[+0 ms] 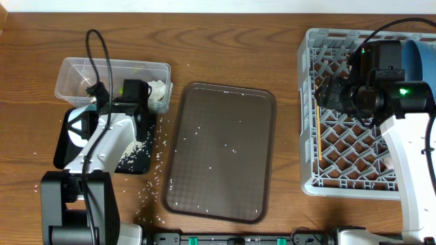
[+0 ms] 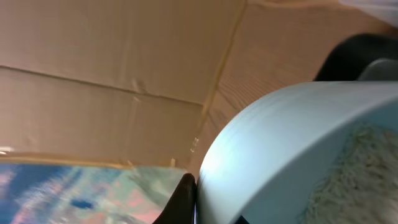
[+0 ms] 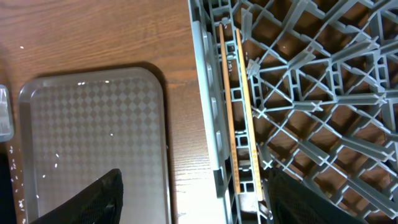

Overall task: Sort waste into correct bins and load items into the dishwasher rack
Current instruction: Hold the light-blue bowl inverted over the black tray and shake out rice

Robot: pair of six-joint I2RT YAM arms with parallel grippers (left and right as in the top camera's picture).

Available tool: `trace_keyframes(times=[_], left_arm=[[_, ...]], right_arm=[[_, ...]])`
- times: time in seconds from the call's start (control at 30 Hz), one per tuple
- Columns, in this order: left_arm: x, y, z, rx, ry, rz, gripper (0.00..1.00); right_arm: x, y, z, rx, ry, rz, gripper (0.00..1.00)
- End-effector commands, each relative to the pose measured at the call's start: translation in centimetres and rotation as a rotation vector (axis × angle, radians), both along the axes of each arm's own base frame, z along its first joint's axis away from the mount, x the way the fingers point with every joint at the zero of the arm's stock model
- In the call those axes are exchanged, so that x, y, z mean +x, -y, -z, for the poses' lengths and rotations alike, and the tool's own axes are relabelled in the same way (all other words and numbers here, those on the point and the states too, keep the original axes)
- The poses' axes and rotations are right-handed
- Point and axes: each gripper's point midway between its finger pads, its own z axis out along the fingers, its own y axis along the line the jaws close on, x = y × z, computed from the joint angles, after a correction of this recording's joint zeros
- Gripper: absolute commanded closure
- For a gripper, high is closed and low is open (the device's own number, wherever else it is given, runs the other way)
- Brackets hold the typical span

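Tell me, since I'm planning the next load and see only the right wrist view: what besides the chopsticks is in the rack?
Observer: A large blue dish sits in the dishwasher rack's far right corner, partly behind the right arm.
Operator: And on the left side?
Observer: The left gripper holds a pale cup over the black tray's left end.

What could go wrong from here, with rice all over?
Loose rice grains already lie scattered on the table. The pale vessel against the left end effector shows rice inside, so more may spill. The chopsticks lie over the open lattice of the rack and might slip through.
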Motion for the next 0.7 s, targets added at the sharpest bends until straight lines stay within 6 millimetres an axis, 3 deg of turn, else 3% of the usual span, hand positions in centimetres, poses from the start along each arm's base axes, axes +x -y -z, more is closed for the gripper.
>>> trace_keyframes(times=[0.0,0.13,0.23,0.37,0.43,0.67], left_arm=[[0.7,0.2,-1.9,0.104,-0.057,0.019,0.94],[0.9,0.2,-2.0,0.115,-0.116,0.031,0.94],[1.2,0.7,-4.1,0.237,-0.116,0.023,0.94],[1.7,1.8,-3.6,0.225,-0.127,0.066,0.93],[1.8,2.7,-5.3,0.33,-0.177,0.066,0.94],[2.6,3.5,-5.2,0.332,-0.176,0.084,0.94]], right_arm=[[0.3,-0.1,-0.5,-0.002,0.019,-0.015,0.32],[0.3,-0.1,-0.5,-0.002,0.021,-0.015,0.32],[0.3,-0.1,-0.5,-0.002,0.021,-0.015,0.32],[0.5,-0.1,-0.6,-0.002,0.027,-0.015,0.32],[0.5,-0.1,-0.6,-0.002,0.027,-0.015,0.32],[0.4,-0.1,-0.5,-0.002,0.024,-0.015,0.31]])
